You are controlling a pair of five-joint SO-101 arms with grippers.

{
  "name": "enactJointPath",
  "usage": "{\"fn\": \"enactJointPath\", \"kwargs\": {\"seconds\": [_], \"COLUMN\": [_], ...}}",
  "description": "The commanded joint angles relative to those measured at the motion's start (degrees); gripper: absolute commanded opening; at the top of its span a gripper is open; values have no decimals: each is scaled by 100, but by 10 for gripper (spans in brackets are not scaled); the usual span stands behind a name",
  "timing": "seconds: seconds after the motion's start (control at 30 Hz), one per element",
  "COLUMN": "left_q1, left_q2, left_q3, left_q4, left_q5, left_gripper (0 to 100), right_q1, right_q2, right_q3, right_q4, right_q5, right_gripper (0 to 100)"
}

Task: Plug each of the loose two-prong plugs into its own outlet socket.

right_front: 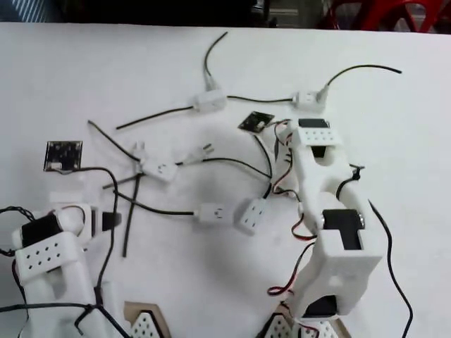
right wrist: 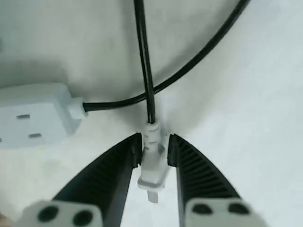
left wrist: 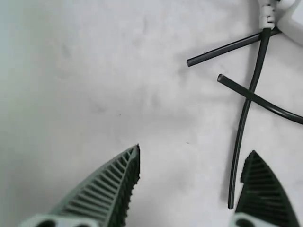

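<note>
Jaws of the right gripper (right wrist: 155,140) are clamped on a white two-prong plug (right wrist: 152,171) near an outlet socket (right wrist: 33,116), prongs apparently pointing back toward the wrist. Those of the left gripper (left wrist: 195,150) stand apart above the table (left wrist: 71,71), beside black cable ends (left wrist: 220,78).

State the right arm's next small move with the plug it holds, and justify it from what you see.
Probably lift the plug slightly and swing it toward the socket. The right arm's jaws are closed on the plug's body, and the socket lies apart from it with both slots empty.
</note>
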Motion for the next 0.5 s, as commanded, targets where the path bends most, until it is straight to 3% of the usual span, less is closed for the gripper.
{"fn": "enactJointPath", "kwargs": {"seconds": [0.0,0.47], "left_q1": [84,66], "left_q2": [-110,-110], "left_q3": [-26,26], "left_q4": [-97,-97], "left_q5": [35,9], "left_gripper": [335,335], "right_q1": [4,145], "right_q2": [-22,-13], "right_q3": [-633,-422], "right_q4": [514,497], "right_q5": [-202,-176], "right_gripper": [94,91]}}
